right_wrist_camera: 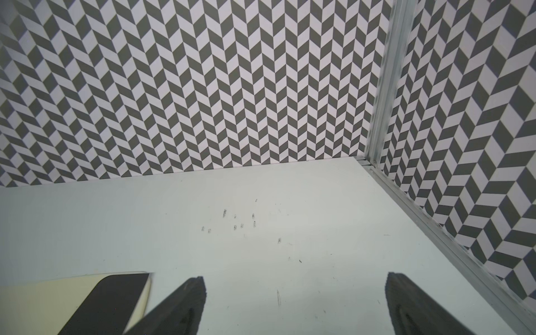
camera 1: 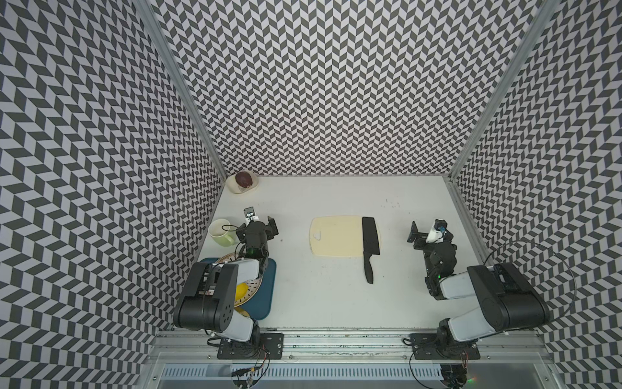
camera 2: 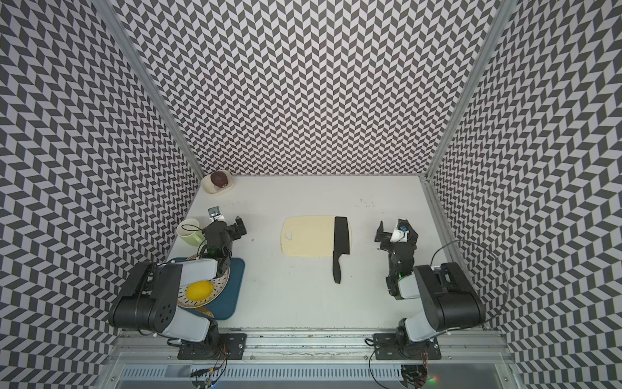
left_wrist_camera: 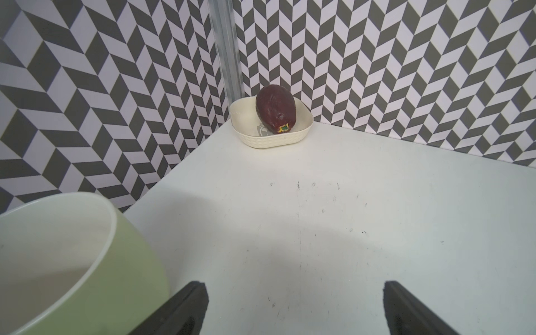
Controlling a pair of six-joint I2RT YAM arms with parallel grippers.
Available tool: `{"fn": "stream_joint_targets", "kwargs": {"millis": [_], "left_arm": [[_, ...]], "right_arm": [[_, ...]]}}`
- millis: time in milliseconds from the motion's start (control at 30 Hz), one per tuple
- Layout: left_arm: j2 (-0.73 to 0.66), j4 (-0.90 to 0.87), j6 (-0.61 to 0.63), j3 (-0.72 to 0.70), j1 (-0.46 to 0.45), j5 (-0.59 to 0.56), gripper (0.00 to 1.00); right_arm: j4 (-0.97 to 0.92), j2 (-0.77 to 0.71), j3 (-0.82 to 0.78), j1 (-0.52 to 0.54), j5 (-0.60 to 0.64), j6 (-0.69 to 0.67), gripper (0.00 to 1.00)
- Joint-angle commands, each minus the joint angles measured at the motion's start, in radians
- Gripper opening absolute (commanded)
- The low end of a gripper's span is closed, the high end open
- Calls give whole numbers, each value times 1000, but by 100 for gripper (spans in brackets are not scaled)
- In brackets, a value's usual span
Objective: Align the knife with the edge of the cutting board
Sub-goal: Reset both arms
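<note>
Looking down on the bench (camera 1: 330, 303), we find the knife (camera 1: 370, 239) lying flat with its wide blade on the cutting board (camera 1: 336, 235), just inside the short end that faces the right arm and nearly parallel to that edge; its slim handle runs off the board's near long edge and rests on the bare bench; the board's small cut-out sits at the opposite short end; both top views agree on this; the right claw (right_wrist_camera: 294, 280) hangs beside that end of the board, apart from it, its jaws spread wide with nothing but bench between them, and the right wrist view catches the blade's far corner lying on the board's corner; the left claw (left_wrist_camera: 294, 285) is likewise spread wide and holds nothing, poised just beside a pale green mug (camera 1: 220, 232); nearer the left arm's base a dark blue tray (camera 1: 266, 289) carries a plate (camera 2: 223, 284) with a lemon (camera 2: 200, 290) on it; in the far corner on the left side a cream bowl (left_wrist_camera: 272, 139) holds a dark red fruit (left_wrist_camera: 275, 111).
</note>
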Motion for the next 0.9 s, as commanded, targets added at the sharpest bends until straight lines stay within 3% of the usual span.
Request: {"fn": "stream_joint_targets", "kwargs": {"millis": [0,133,267,367,433,533,600,867], "left_arm": [[-15,143,88,-35,-1,14,100],[21,331,114,-103,27,70,100],[13,346,123,-117,43,154,100],[61,629,140,-239,43,157,100],[34,539,137,-231,34,147,100],[52,605,145,-244,36,147,100],[31,536,134,-226,38,154,100],[37,553,137,-229,39,155,100]], "right_arm": [[33,1,8,2,45,11,100],[16,3,41,3,47,14,100],[10,7,47,1,62,25,100],[8,7,48,0,62,26,100],[8,7,48,0,62,25,100],[9,7,48,0,62,26,100],[7,7,48,0,62,24,100],[8,7,48,1,62,26,100]]}}
